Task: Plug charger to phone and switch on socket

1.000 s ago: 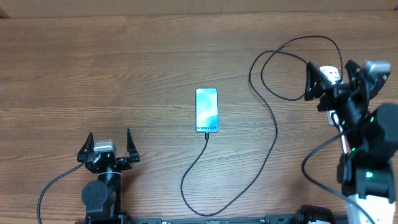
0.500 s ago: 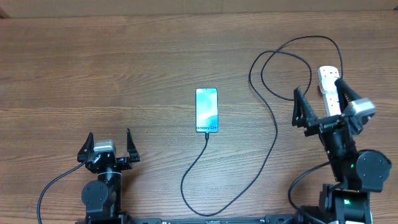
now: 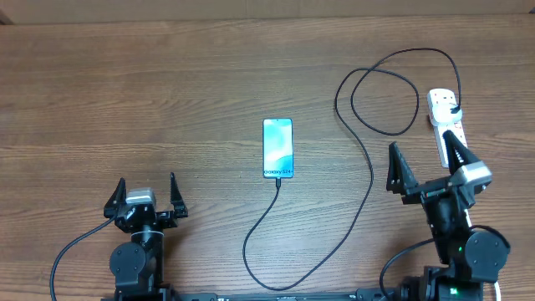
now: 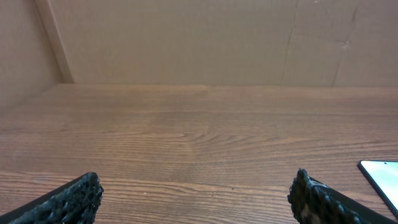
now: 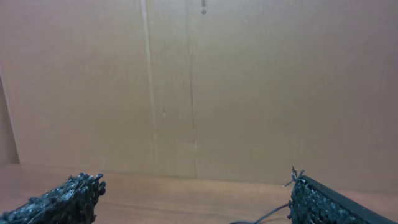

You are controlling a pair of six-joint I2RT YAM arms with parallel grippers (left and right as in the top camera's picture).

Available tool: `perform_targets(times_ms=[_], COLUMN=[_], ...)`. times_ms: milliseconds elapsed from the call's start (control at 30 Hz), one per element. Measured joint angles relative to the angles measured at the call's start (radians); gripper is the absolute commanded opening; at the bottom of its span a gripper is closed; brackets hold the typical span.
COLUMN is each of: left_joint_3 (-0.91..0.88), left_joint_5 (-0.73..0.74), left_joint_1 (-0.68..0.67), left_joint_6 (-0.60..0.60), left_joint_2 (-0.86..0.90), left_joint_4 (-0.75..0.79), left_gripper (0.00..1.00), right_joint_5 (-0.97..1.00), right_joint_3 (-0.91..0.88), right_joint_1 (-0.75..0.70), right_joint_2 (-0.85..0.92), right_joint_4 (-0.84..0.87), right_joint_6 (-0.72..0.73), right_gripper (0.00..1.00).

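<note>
Looks close to finished on the cable side, judging from the overhead view. Phone flat near the middle of the tabletop, screen lit, well apart from both arms. Small tip of the charger right at the phone's lower edge and apparently seated there, though too small to confirm beyond doubt. Rest of the charger trailing toward the near edge, swinging up the right side, looping once at the far right, and ending in a dark plug seemingly pushed into the far outlet of the socket. Socket lying at the right side of the tabletop, its near end partly hidden behind the right fingers. Switch state impossible to read: red markings too small and partly covered, and no telling from the lit screen whether charging or not. Right fingers spread wide apart and holding nothing, poised just short of the socket's near end. Left fingers likewise wide apart and empty, parked at the near left, away from everything. Judged remaining: at most the press on the socket's switch, plus perhaps a check of the plug at the phone. Nothing in the wrist views beyond bare wood, a backdrop, a bit of dark cable and a corner of the phone.
</note>
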Motion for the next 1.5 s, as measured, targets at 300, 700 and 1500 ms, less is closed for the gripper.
perform_targets(times_ms=[300, 700, 1500], left_joint_3=[0.000, 0.000, 0.000], left_joint_5=[0.000, 0.000, 0.000], left_joint_1=[0.000, 0.000, 0.000], left_joint_6=[0.000, 0.000, 0.000], left_joint_2=[0.000, 0.000, 0.000], left_joint_4=[0.000, 0.000, 0.000], left_gripper=[1.00, 1.00, 1.00], right_joint_5=[0.003, 0.023, 0.055], right_joint_3=[-0.129, -0.229, -0.229], right_joint_1=[0.000, 0.000, 0.002], right_joint_2=[-0.071, -0.294, -0.327], right_joint_4=[-0.003, -0.169, -0.336], right_joint_6=[0.000, -0.001, -0.075], right_gripper=[1.00, 1.00, 1.00])
